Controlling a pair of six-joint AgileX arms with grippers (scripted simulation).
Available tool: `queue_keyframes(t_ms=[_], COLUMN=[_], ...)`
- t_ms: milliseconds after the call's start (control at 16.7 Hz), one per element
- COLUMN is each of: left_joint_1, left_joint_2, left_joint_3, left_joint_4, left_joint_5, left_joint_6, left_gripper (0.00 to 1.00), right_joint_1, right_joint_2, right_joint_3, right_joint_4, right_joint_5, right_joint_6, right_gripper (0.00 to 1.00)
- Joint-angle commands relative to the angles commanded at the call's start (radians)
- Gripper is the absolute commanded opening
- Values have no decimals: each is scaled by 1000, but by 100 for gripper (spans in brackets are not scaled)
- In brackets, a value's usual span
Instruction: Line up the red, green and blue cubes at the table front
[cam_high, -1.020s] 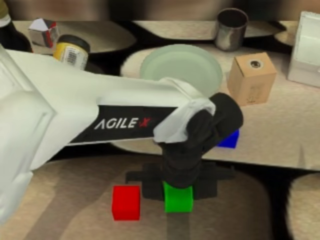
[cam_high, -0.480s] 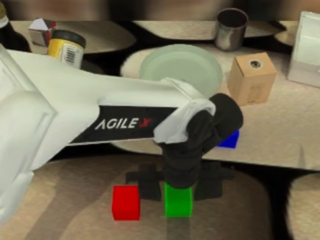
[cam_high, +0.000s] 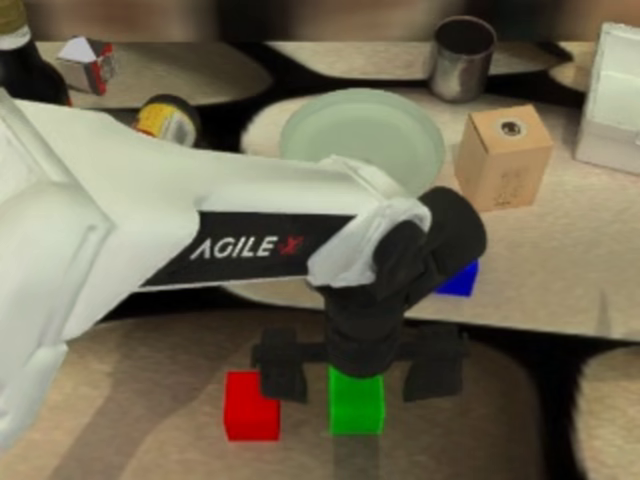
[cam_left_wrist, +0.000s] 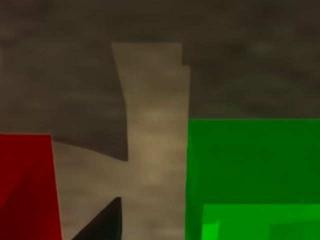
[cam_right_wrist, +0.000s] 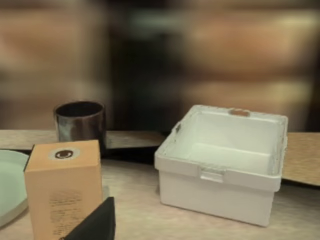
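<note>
The green cube (cam_high: 356, 402) rests on the table front (cam_high: 140, 400), a short gap to the right of the red cube (cam_high: 250, 405). My left gripper (cam_high: 357, 372) hangs right over the green cube, open, its two fingers spread well clear of the cube's sides. In the left wrist view the green cube (cam_left_wrist: 250, 175) and red cube (cam_left_wrist: 25, 185) stand side by side, with one dark fingertip (cam_left_wrist: 102, 225) between them. The blue cube (cam_high: 458, 278) lies farther back to the right, partly hidden behind the left wrist. My right gripper shows only one fingertip (cam_right_wrist: 95, 222).
Behind stand a pale green plate (cam_high: 362, 132), a tan cardboard box (cam_high: 503, 155), a dark metal cup (cam_high: 464, 55) and a white bin (cam_high: 612, 95). A yellow jar (cam_high: 166, 118), a dark bottle (cam_high: 20, 60) and a small faceted block (cam_high: 84, 62) sit at the back left.
My left gripper's fingers have spread apart, letting go of the green cube, which stays on the table. The yellow jar at the back left has shifted and tipped.
</note>
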Motion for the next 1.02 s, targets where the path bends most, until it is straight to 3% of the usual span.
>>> queue_keyframes(t_ms=[240, 660, 1020], left_joint_1=[0, 17, 17], left_joint_2=[-5, -79, -88], left_joint_3=[15, 163, 159], left_joint_4=[-18, -244, -242], left_joint_5=[0, -1, -2], left_joint_6=[0, -5, -1], left_gripper=[100, 100, 100], right_joint_1=[0, 0, 4], right_joint_2=[0, 0, 10], right_joint_3=[0, 0, 10], right_joint_4=[0, 0, -7], right_joint_5=[0, 0, -1], right_joint_6=[0, 0, 4], right_gripper=[100, 100, 100])
